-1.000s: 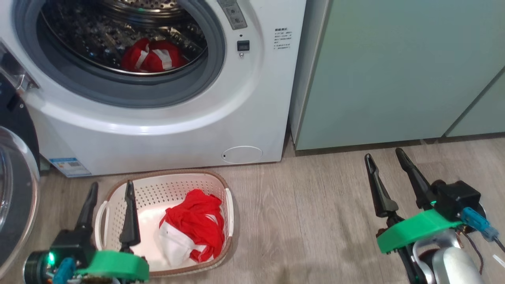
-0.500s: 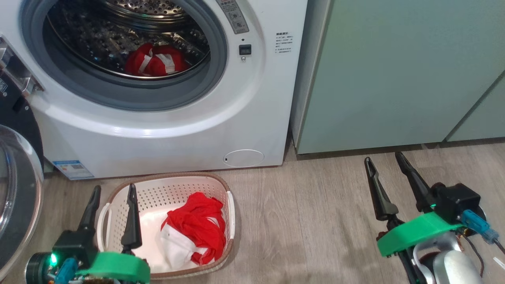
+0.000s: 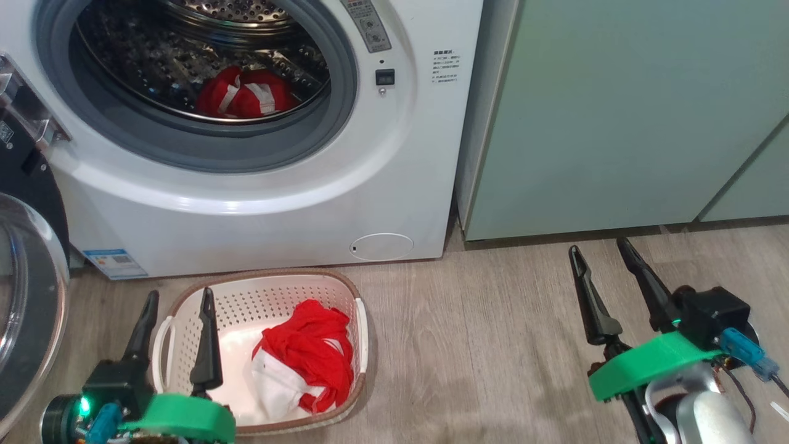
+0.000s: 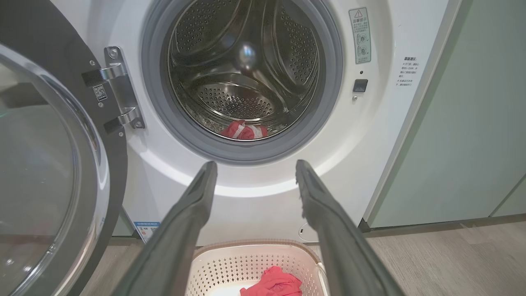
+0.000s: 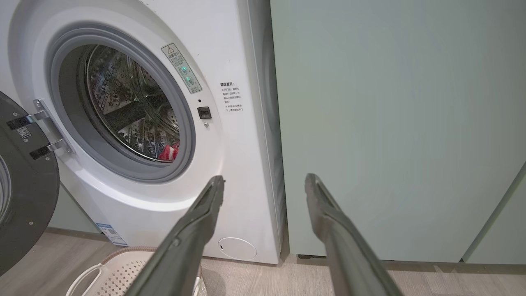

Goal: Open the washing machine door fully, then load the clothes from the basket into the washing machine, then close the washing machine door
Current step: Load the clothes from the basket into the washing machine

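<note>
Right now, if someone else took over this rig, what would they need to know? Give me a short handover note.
Left gripper: open, empty, hovering over the left side of the basket.
Right gripper: open, empty, above the floor before the green cabinet.
Washing machine door: swung open to the left.
Clothes: one red-and-white garment lies in the drum; a second garment lies in the basket, on the floor before the washing machine.
Done: door opened, one garment loaded.
Left: load the second garment, close the door.

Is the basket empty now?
No, not empty. A red and white garment lies crumpled inside the basket. Another red piece is already inside the washing machine.
</note>
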Tool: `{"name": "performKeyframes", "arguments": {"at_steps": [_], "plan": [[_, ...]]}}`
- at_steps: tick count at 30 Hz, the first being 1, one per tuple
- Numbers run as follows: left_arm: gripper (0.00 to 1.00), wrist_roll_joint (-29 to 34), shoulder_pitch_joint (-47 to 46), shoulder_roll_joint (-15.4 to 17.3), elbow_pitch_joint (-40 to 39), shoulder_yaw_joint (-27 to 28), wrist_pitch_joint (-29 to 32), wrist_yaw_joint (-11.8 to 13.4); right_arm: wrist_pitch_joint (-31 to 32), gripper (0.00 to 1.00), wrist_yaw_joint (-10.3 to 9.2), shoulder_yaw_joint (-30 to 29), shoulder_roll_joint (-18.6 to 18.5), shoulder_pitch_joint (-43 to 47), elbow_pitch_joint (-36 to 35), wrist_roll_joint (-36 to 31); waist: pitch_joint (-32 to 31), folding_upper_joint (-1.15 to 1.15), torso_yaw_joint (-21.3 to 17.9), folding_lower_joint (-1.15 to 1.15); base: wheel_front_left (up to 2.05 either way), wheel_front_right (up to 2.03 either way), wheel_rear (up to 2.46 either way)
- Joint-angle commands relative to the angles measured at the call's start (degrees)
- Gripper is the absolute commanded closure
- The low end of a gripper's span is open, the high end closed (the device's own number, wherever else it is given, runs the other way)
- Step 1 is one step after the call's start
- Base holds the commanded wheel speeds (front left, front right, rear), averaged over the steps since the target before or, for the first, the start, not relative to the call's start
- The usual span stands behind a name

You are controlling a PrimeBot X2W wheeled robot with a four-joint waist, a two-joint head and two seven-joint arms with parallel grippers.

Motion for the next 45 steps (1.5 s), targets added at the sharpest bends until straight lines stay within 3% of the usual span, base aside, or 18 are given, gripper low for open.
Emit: {"name": "performKeyframes", "arguments": {"at_steps": [1, 6, 14, 21, 31, 39, 45], "plan": [[0.00, -0.29, -1.57, 0.82, -1.68, 1.70, -0.34, 0.46, 0.01, 0.00, 0.00, 1.30, 0.04, -1.06, -2.07, 0.46, 0.03, 0.00, -0.03, 0.00, 0.00, 0.00, 0.00], [0.00, -0.37, -2.47, 0.97, -1.24, 1.53, -0.20, 0.58, -0.04, 0.00, 0.00, 1.12, 0.04, -1.22, -2.32, 0.62, 0.77, 0.00, 0.17, 0.00, 0.00, 0.00, 0.00], [0.00, -2.41, -11.68, 0.27, 6.29, 2.13, -0.68, -0.50, 0.11, 0.00, 0.00, 1.95, 0.04, -4.19, -4.12, 0.36, 7.86, 0.00, 0.06, 0.00, 0.00, 0.00, 0.00], [0.00, -3.28, -22.66, -0.40, 20.68, 1.69, -1.16, -2.94, -0.46, 0.00, 0.00, 3.50, 0.04, -8.38, -5.27, 0.29, 17.07, 0.00, -1.00, 0.00, 0.00, 0.00, 0.00], [0.00, -5.08, -36.22, -1.04, 44.45, 0.77, -1.35, -8.65, -3.00, 0.00, 0.00, 6.29, 0.04, -14.73, -4.70, 1.20, 29.45, 0.00, -4.39, 0.00, 0.00, 0.00, 0.00], [0.00, -7.00, -46.05, 1.22, 59.88, 0.24, 1.35, -12.78, -5.50, 0.00, 0.00, 8.96, 0.04, -18.44, -3.50, 3.15, 38.27, 0.00, -7.79, 0.00, 0.00, 0.00, 0.00], [0.00, -8.17, -50.81, 4.18, 65.60, 0.31, 4.07, -13.84, -6.92, 0.00, 0.00, 11.06, 0.04, -20.74, -2.44, 4.13, 43.71, 0.00, -9.98, 0.00, 0.00, 0.00, 0.00]]}}
